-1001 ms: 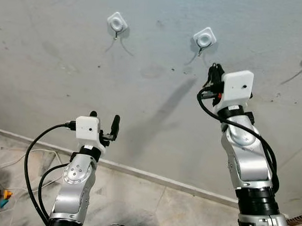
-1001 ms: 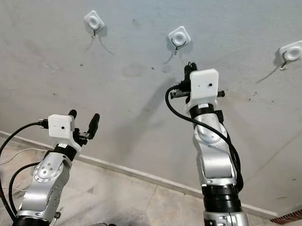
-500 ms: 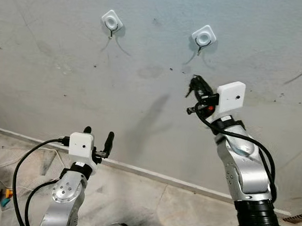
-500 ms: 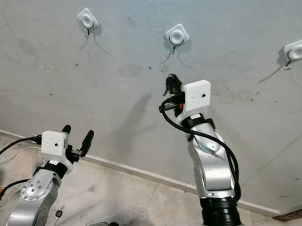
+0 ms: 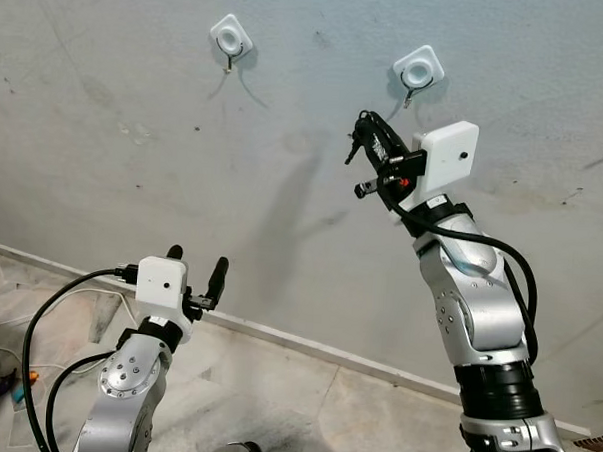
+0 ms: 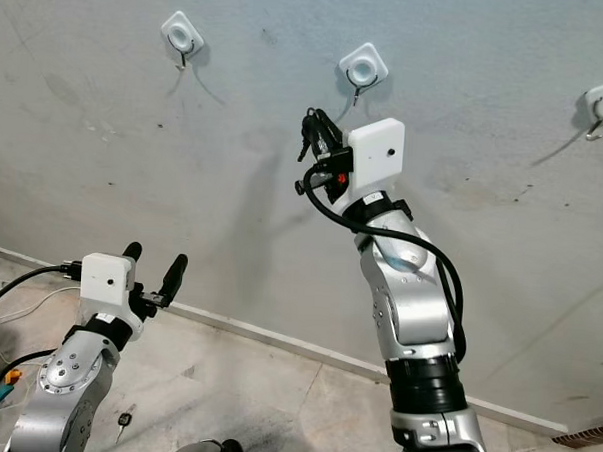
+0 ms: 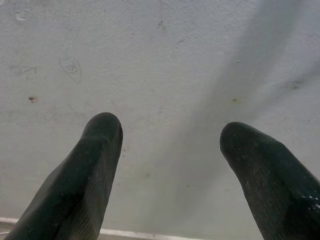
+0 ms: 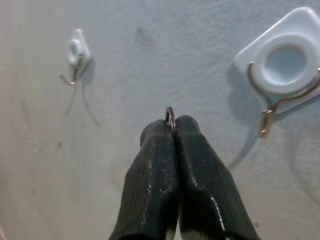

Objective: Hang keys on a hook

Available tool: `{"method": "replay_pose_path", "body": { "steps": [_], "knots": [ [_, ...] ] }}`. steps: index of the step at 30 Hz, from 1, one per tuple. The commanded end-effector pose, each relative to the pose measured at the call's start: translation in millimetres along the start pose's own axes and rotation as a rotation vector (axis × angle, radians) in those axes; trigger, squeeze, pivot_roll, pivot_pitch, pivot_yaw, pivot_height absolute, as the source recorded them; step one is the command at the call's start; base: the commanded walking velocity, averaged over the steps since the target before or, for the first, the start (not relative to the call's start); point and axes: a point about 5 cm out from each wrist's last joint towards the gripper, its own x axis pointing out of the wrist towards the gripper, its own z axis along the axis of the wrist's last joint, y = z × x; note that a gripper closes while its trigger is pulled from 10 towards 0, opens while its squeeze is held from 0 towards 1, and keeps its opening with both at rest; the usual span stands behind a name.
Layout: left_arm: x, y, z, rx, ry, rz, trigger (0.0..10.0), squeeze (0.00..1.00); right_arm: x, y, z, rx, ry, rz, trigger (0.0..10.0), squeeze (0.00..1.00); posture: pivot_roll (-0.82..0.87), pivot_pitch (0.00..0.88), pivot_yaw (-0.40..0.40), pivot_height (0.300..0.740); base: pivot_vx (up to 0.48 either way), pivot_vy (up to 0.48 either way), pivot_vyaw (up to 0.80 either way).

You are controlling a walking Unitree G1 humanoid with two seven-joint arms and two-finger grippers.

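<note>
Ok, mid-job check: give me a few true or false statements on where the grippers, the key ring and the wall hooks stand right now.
1. The right gripper is shut on a key ring. True.
2. The key ring already hangs on a hook. False: it is pinched between the fingertips, short of the nearest hook.
3. The left gripper is open and holds nothing. True.
4. The left gripper is raised level with the hooks. False: it sits low, near the baseboard.
5. Keys hang from the leftmost hook. False: it is bare.
</note>
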Motion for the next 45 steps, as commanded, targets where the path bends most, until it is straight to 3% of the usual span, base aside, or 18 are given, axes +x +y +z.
{"method": "replay_pose_path", "body": {
  "steps": [1, 19, 33, 45],
  "knots": [
    [-0.3, 4.6, 1.7, 0.006, 0.001, 0.010, 10.0, 0.00, 3.6, 0.0, 5.6, -0.006, -0.031, -0.016, 10.0, 0.00, 0.06, 0.148, 0.089, 0.740, 0.000, 0.000, 0.00],
    [6.2, 5.8, 6.8, 0.010, -0.010, 0.003, 10.0, 0.00, -13.1, -26.0, 5.5, -0.001, -0.038, -0.140, 10.0, 0.00, 0.06, 0.143, 0.110, 0.740, 0.000, 0.000, 0.00],
    [7.5, 3.7, 6.0, 0.005, -0.008, -0.003, 10.0, 0.00, -11.4, -23.6, 10.1, 0.030, -0.044, -0.076, 10.0, 0.00, 0.05, 0.143, 0.105, 0.740, 0.000, 0.000, 0.00],
    [7.4, 3.2, 6.5, 0.005, -0.010, -0.006, 10.0, 0.00, -16.0, -22.4, 15.0, 0.111, -0.058, -0.023, 10.0, 0.00, 0.06, 0.141, 0.106, 0.740, 0.000, 0.000, 0.00]
  ]
}}
